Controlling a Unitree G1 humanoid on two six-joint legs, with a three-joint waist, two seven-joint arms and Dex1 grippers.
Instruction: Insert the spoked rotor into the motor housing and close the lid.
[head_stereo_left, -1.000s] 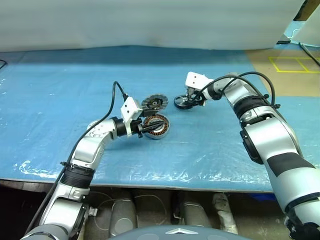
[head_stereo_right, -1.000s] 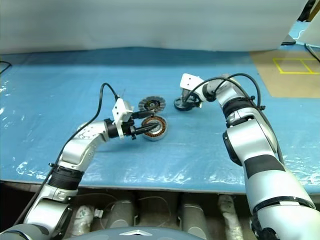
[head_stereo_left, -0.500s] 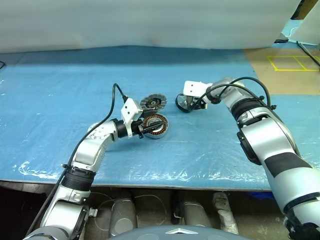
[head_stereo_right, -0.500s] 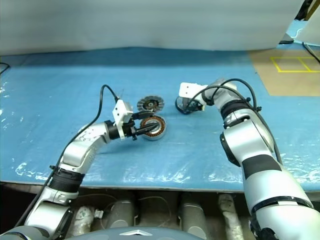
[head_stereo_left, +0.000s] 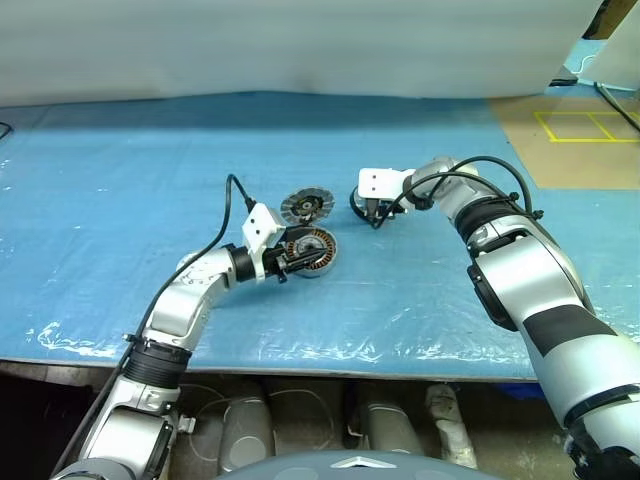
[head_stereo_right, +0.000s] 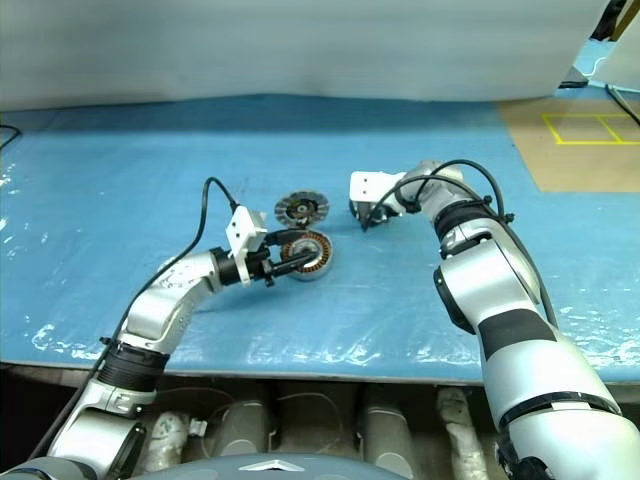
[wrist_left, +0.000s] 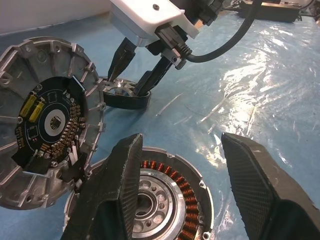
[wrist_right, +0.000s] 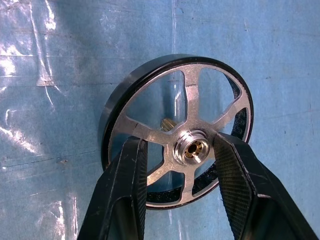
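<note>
Your right claw (wrist_right: 180, 145) is closed on the hub of the spoked rotor (wrist_right: 116, 114), which lies on the table (head_stereo_left: 120, 200). Your left claw (wrist_left: 182, 142) hangs spread over the motor housing (wrist_left: 192, 200).

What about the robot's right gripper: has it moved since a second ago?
Yes. The right gripper has rolled and shifted slightly left and down, toward the spoked rotor, which lies where it was.
</note>
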